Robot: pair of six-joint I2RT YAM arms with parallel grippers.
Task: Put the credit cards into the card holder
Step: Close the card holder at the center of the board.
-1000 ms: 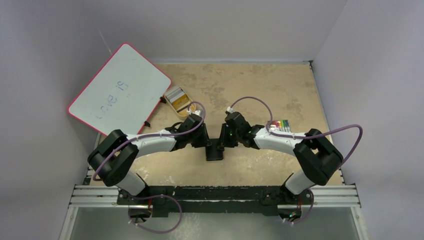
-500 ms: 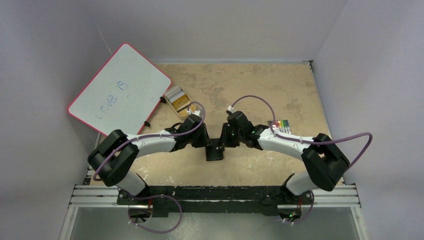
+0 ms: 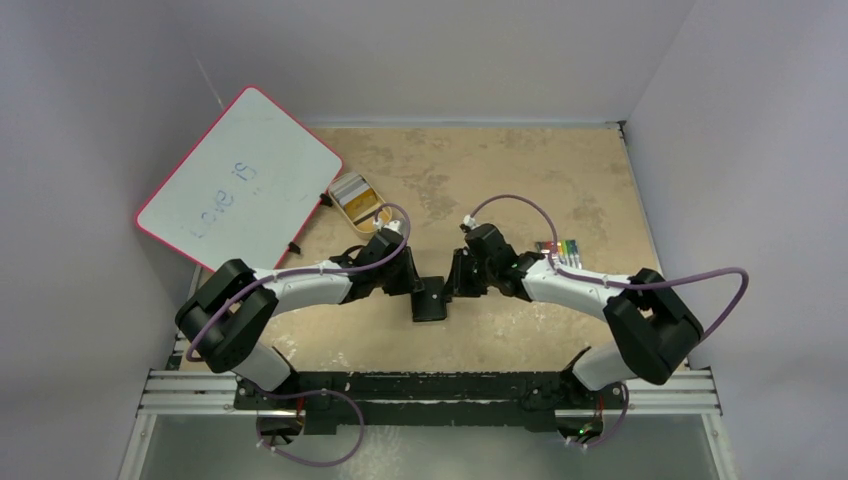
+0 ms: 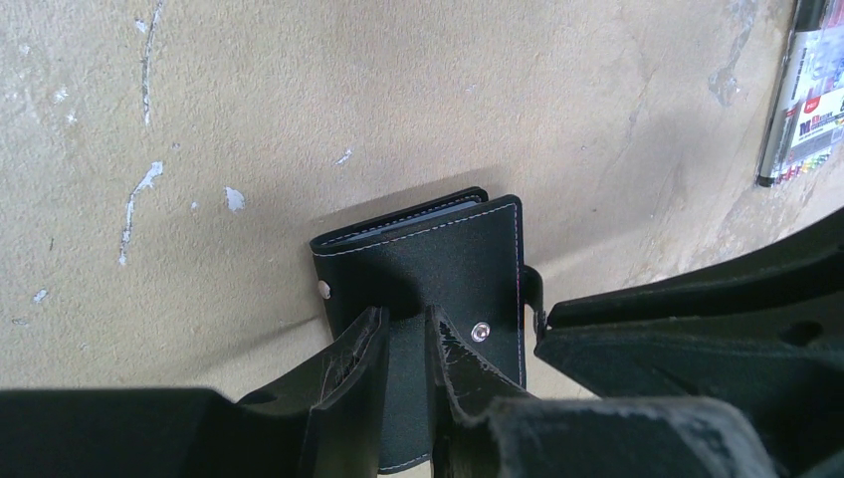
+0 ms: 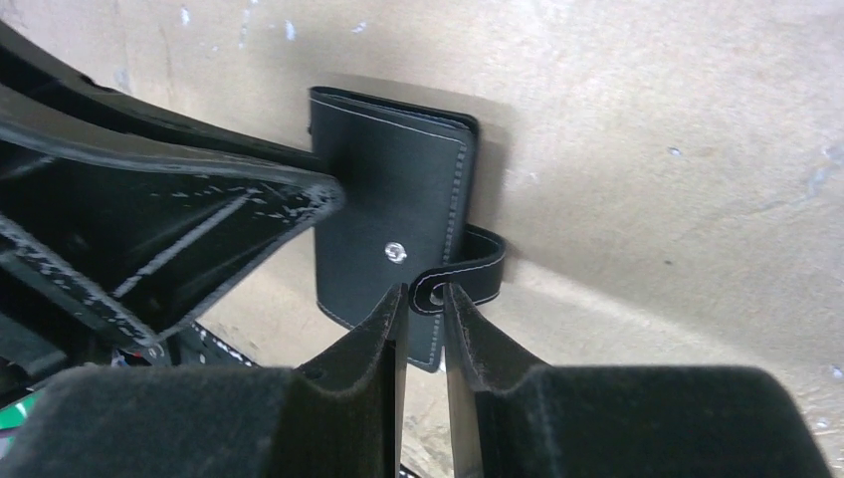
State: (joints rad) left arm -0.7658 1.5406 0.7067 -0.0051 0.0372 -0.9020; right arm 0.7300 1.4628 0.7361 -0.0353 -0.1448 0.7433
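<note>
The card holder lies closed and flat on the tan table between my two grippers; it is black with white stitching. My left gripper rests its fingertips on the cover with a narrow gap between the jaws and nothing gripped in it. My right gripper is slightly open at the snap tab, which curls out from the holder's right edge. A silver snap stud shows on the cover. The credit cards are in the tin by the whiteboard.
A pink-rimmed whiteboard leans at the back left, with a gold oval tin beside it. A multicoloured striped pack lies behind my right forearm. Grey walls close in on three sides of the table.
My right wrist has shifted a little to the right, with its elbow swinging outward. The left arm and the card holder have stayed put.
</note>
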